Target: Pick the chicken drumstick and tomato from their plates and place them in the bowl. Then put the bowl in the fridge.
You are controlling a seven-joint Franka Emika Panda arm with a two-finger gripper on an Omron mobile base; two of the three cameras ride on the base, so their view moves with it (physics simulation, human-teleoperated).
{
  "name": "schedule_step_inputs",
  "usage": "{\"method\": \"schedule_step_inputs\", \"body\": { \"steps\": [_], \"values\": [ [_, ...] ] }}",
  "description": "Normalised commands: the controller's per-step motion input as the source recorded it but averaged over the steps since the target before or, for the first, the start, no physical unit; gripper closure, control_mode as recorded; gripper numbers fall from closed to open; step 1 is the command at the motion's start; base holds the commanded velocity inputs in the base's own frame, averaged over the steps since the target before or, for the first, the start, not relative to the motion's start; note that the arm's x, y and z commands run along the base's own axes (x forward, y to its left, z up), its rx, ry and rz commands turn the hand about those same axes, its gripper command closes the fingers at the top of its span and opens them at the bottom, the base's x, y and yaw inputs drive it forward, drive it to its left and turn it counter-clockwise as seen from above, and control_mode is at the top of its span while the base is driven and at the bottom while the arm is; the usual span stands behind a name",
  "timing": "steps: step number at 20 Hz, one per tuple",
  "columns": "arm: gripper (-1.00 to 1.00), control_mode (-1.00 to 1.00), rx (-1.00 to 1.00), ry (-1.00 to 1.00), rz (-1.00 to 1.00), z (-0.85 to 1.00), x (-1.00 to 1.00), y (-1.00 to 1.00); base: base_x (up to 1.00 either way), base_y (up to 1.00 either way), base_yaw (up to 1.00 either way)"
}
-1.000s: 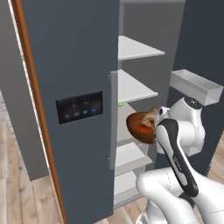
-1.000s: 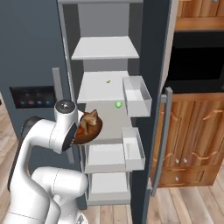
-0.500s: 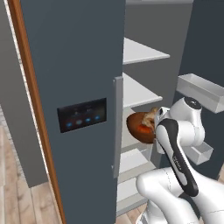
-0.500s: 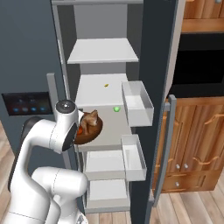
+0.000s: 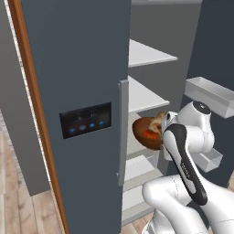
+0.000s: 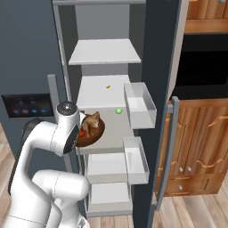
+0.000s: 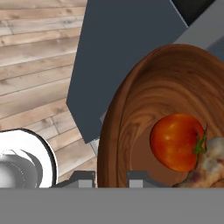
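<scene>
At the open fridge (image 6: 160,53), the gripper (image 7: 110,177) is clamped on the rim of the bowl (image 7: 131,127).

Both foods are already in the bowl: the tomato (image 7: 177,142) and the chicken drumstick (image 7: 208,168). What is left is to set the bowl on a white shelf (image 6: 104,91); it hangs in the air just in front of the shelves. Compared with a second ago, the fridge looks bigger and nearer, so the base has rolled closer, with the bowl gripped the same way.

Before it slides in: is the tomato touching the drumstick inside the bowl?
Touching. The hand view shows the tomato pressed against the chicken drumstick in the bowl, no gap between them.
</scene>
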Motion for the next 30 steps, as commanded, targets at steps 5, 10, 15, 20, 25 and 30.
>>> {"method": "schedule_step_inputs", "body": {
  "steps": [5,10,15,20,25,30],
  "values": [
    [1.00,1.00,0.00,0.00,0.00,0.00,0.00,0.00,0.00,0.00,0.00],
    [1.00,-1.00,0.00,0.00,0.00,0.00,0.00,0.00,0.00,0.00,0.00],
    [1.00,-1.00,0.00,-0.01,0.00,0.00,-0.02,0.00,0.00,0.00,0.00],
    [1.00,-1.00,-0.04,-0.05,0.00,0.03,-0.08,-0.11,0.00,0.00,0.00],
    [1.00,-1.00,-0.20,-0.01,0.00,0.25,-0.06,-0.18,0.00,0.00,0.00],
    [1.00,-1.00,-0.07,0.01,0.00,0.39,-0.02,-0.07,0.00,0.00,0.00]
  ]
}}
